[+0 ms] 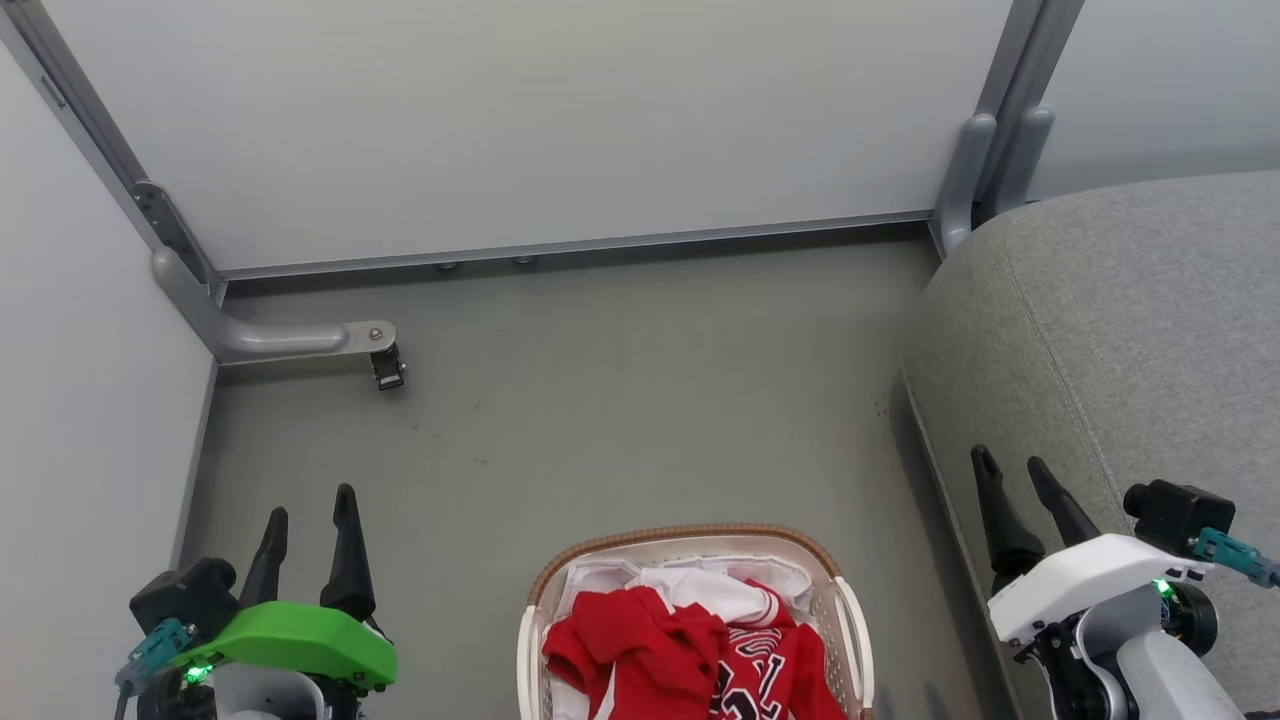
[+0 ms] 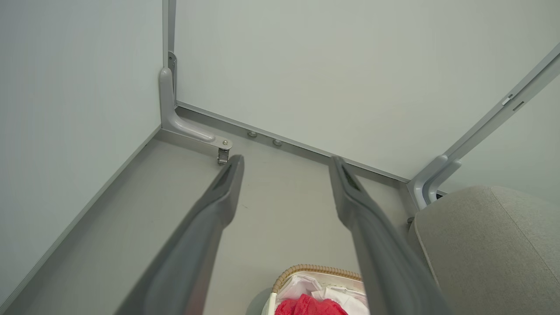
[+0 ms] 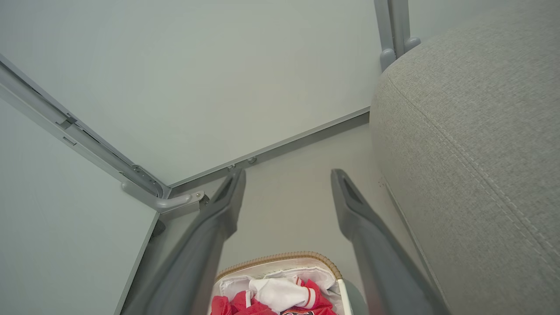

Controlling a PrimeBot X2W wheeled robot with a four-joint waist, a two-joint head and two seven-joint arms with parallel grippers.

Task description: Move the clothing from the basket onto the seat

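The red jerseys (image 1: 690, 650) with white trim lie bunched in the cream basket (image 1: 840, 600), whose brown rim shows at the bottom centre of the head view. Their red folds (image 2: 306, 306) peek in below the left wrist, and also (image 3: 271, 302) below the right wrist. The grey seat (image 1: 1120, 330) fills the right side. My left gripper (image 1: 310, 510) hangs open at the lower left, left of the basket, nothing between its fingers. My right gripper (image 1: 1012, 468) stands open at the lower right, over the seat's edge, apart from the basket.
Pale partition walls (image 1: 520, 120) close in the grey floor (image 1: 620, 400) at the back and left. A metal bracket foot (image 1: 300, 340) juts from the left corner; another post (image 1: 965, 180) stands by the seat. A white liner sheet (image 1: 600, 575) lies under the jerseys.
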